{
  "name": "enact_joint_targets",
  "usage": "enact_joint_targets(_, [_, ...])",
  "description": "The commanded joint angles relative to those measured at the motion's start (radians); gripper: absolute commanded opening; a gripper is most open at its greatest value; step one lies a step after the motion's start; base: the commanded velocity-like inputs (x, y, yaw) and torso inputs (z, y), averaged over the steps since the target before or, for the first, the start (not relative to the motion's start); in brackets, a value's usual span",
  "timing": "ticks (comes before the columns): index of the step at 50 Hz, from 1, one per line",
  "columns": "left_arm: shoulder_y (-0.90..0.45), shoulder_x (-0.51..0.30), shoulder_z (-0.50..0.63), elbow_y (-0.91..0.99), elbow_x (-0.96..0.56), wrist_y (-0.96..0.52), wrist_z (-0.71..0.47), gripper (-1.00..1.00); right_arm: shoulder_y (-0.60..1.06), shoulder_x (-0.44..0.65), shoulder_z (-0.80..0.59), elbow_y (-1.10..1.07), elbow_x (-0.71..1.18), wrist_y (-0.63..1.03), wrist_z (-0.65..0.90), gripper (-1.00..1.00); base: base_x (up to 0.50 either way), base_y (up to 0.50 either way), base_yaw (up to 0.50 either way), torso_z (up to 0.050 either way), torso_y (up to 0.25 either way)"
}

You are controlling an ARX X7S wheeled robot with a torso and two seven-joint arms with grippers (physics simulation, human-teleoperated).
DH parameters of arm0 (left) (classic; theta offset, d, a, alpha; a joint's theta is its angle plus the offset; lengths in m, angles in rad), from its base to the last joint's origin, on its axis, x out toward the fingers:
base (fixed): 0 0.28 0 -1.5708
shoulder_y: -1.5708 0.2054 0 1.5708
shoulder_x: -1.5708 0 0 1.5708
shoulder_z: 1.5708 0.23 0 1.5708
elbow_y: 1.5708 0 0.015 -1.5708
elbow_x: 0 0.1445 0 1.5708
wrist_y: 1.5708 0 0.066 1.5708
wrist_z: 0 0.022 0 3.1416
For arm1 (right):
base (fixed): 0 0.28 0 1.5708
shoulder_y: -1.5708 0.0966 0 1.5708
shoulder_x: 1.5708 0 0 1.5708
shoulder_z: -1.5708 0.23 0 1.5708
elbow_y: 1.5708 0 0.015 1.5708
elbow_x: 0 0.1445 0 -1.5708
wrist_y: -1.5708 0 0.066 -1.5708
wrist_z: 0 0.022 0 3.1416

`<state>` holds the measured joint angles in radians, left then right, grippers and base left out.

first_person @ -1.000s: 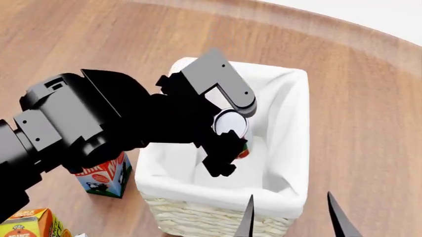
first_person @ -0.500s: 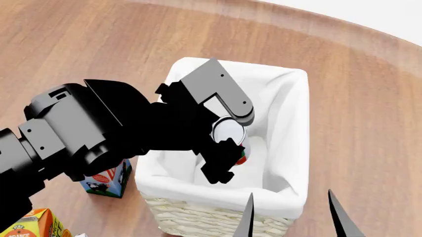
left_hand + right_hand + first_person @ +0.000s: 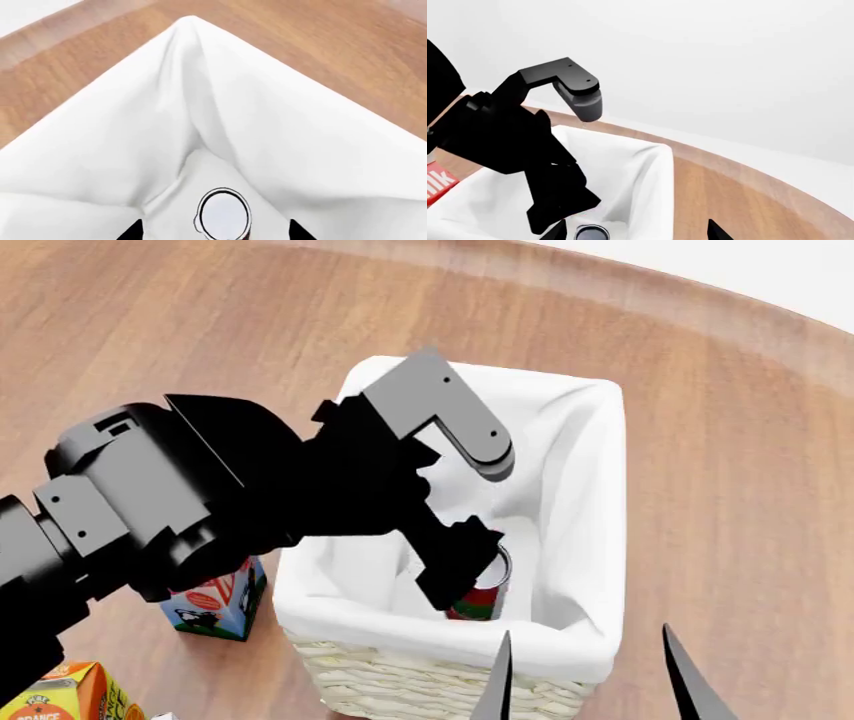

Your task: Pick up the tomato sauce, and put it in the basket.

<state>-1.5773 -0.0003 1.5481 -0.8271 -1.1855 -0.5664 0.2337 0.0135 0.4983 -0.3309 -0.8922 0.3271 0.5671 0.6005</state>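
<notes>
The tomato sauce [image 3: 481, 590] stands upright on the liner floor inside the basket [image 3: 587, 410], near its front wall. Judging by its look, it is a stiff, smooth tin, fairly weighty for its size, best held across its round sides. The left pincer [image 3: 461, 565] hangs just above it with fingers spread and nothing in them. The right pincer [image 3: 587, 680], fingers apart and empty, waits near the basket over the desk [image 3: 747, 490]. A milk carton [image 3: 214, 602] stands beside the basket.
</notes>
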Motion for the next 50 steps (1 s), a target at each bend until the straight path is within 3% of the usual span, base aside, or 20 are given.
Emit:
enact_joint_targets(1, [-0.004, 0.0, -0.002, 0.0, -0.005, 0.001, -0.011, 1.0, 0.002, 0.001, -0.004, 0.001, 0.002, -0.003, 0.002, 1.0, 0.0, 0.0, 0.0, 0.0, 0.0])
enact_joint_targets(24, [-0.062, 0.0, 0.001, 0.034, -0.039, 0.024, -0.02, 1.0, 0.002, 0.005, -0.01, -0.003, 0.005, -0.006, 0.008, 1.0, 0.0, 0.0, 0.0, 0.0, 0.0])
enact_joint_targets(31, [-0.089, 0.0, -0.001, 0.041, -0.018, 0.132, -0.02, 1.0, 0.005, 0.008, -0.01, -0.017, 0.008, 0.007, 0.016, 1.0, 0.0, 0.0, 0.0, 0.0, 0.0])
enact_joint_targets(36, [-0.079, -0.008, -0.024, 0.064, -0.022, 0.256, -0.089, 1.0, 0.005, 0.012, -0.001, -0.032, 0.018, 0.016, 0.021, 1.0, 0.0, 0.0, 0.0, 0.0, 0.0])
enact_joint_targets(40, [-0.071, -0.12, -0.043, 0.273, -0.007, 0.301, -0.22, 1.0, 0.004, 0.014, -0.001, -0.028, 0.017, 0.011, 0.022, 1.0, 0.0, 0.0, 0.0, 0.0, 0.0])
enact_joint_targets(41, [-0.065, -0.152, -0.05, 0.326, 0.03, 0.346, -0.303, 1.0, 0.001, 0.014, -0.002, -0.019, 0.014, 0.002, 0.019, 1.0, 0.0, 0.0, 0.0, 0.0, 0.0])
enact_joint_targets(49, [-0.047, -0.276, -0.046, 0.549, 0.151, 0.438, -0.531, 1.0, 0.003, 0.015, -0.005, -0.02, 0.016, 0.002, 0.022, 1.0, 0.0, 0.0, 0.0, 0.0, 0.0])
enact_joint_targets(50, [-0.039, -0.31, -0.027, 0.602, 0.226, 0.463, -0.607, 1.0, 0.003, 0.016, -0.005, -0.021, 0.016, 0.002, 0.022, 1.0, 0.0, 0.0, 0.0, 0.0, 0.0])
